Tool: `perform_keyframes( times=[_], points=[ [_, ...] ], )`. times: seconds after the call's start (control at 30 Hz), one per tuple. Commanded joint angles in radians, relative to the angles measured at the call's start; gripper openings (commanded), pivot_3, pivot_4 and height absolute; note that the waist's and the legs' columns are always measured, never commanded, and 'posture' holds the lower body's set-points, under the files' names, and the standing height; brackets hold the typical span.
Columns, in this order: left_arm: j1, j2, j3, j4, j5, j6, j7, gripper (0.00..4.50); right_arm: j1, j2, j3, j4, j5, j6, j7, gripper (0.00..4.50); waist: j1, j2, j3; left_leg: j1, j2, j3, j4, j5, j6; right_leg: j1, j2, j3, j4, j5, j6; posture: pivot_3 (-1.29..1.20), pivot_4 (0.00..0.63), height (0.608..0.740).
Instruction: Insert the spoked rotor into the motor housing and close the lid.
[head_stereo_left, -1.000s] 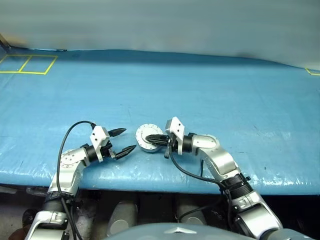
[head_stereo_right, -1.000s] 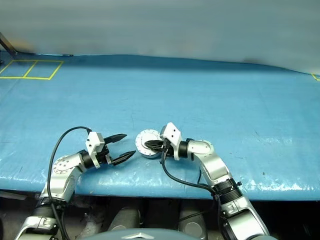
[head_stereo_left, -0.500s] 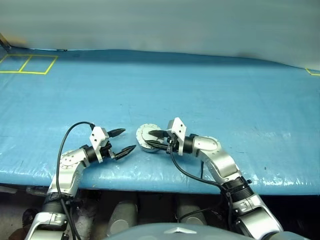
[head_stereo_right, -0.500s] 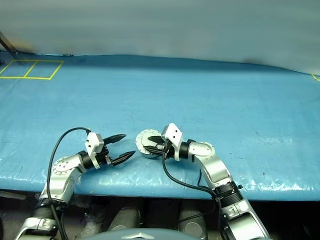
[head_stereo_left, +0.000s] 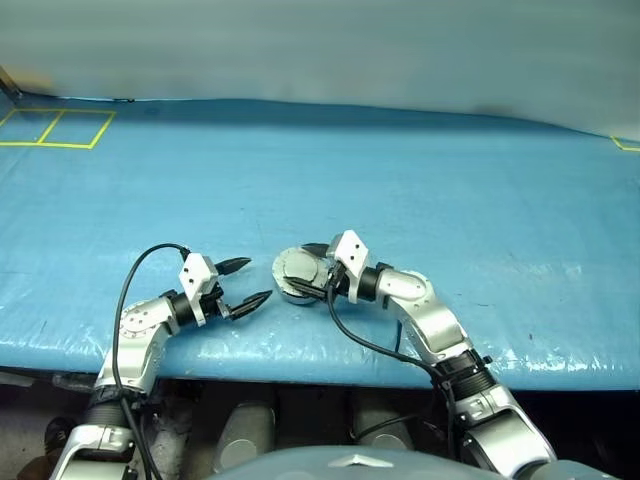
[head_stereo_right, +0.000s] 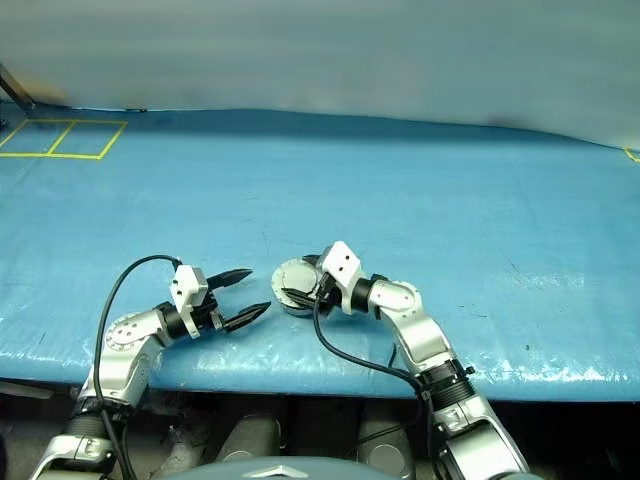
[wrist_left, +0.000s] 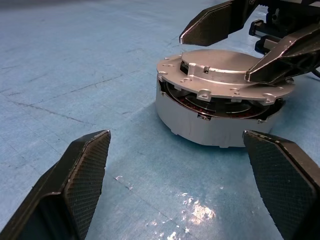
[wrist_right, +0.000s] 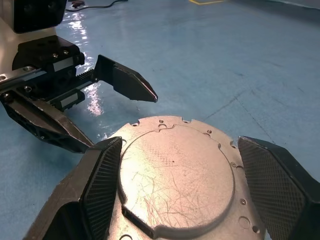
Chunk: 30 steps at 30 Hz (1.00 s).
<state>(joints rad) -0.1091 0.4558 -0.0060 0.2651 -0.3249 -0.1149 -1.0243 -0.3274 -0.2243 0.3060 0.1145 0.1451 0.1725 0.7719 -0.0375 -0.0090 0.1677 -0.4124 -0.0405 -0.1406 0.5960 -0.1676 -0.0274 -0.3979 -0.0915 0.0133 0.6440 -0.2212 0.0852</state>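
The motor housing, a shallow silver can, stands near the table's front edge. The lid lies on top, plain grey studded face up, slightly raised, so a gap shows copper windings beneath it. The spoked rotor is hidden. My right gripper is open, one finger on each side of the lid, and I cannot tell if they touch it. My left gripper is open with nothing in it, a short way left of the housing and pointing at it.
A wrinkled blue sheet covers the table. Yellow tape squares mark the far left corner, with another tape corner at the far right. The table's front edge runs just below both grippers.
My right gripper was shut over the lid's top; its fingers have spread and now straddle the lid. The left gripper, housing and lid have not moved.
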Motion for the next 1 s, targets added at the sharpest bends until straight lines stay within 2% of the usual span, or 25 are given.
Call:
perform_keyframes(
  times=[0.03, 0.27, 0.4, 1.0],
  points=[
    [0.004, 0.003, 0.016, -0.044, -0.004, -0.014, 0.008, 4.50, -0.001, 0.003, -0.010, -0.008, -0.001, -0.014, -0.003, 3.87, 0.000, 0.000, 0.000, 0.000, 0.000, 0.000, 0.000, 0.000, 0.000, 0.000, 0.000, 0.000, 0.000, 0.000, 0.000, 0.00, 0.150, 0.740],
    [0.008, 0.003, 0.017, -0.044, -0.003, -0.017, 0.017, 4.50, 0.007, 0.000, -0.007, 0.007, -0.008, 0.003, -0.005, 3.87, 0.000, 0.000, 0.000, 0.000, 0.000, 0.000, 0.000, 0.000, 0.000, 0.000, 0.000, 0.000, 0.000, 0.000, 0.000, 0.00, 0.150, 0.740],
    [0.011, 0.003, 0.015, -0.047, -0.004, -0.017, 0.021, 4.50, 0.008, -0.004, -0.005, 0.010, -0.016, 0.000, -0.010, 3.04, 0.000, 0.000, 0.000, 0.000, 0.000, 0.000, 0.000, 0.000, 0.000, 0.000, 0.000, 0.000, 0.000, 0.000, 0.000, 0.00, 0.150, 0.740],
    [0.014, 0.002, 0.017, -0.046, -0.007, -0.019, 0.028, 4.50, -0.010, -0.038, -0.013, -0.072, 0.025, 0.028, 0.064, 3.03, 0.001, 0.000, 0.000, 0.000, 0.000, 0.000, 0.000, 0.000, 0.000, 0.000, 0.000, 0.000, 0.000, 0.000, 0.000, 0.00, 0.150, 0.740]
  ],
)
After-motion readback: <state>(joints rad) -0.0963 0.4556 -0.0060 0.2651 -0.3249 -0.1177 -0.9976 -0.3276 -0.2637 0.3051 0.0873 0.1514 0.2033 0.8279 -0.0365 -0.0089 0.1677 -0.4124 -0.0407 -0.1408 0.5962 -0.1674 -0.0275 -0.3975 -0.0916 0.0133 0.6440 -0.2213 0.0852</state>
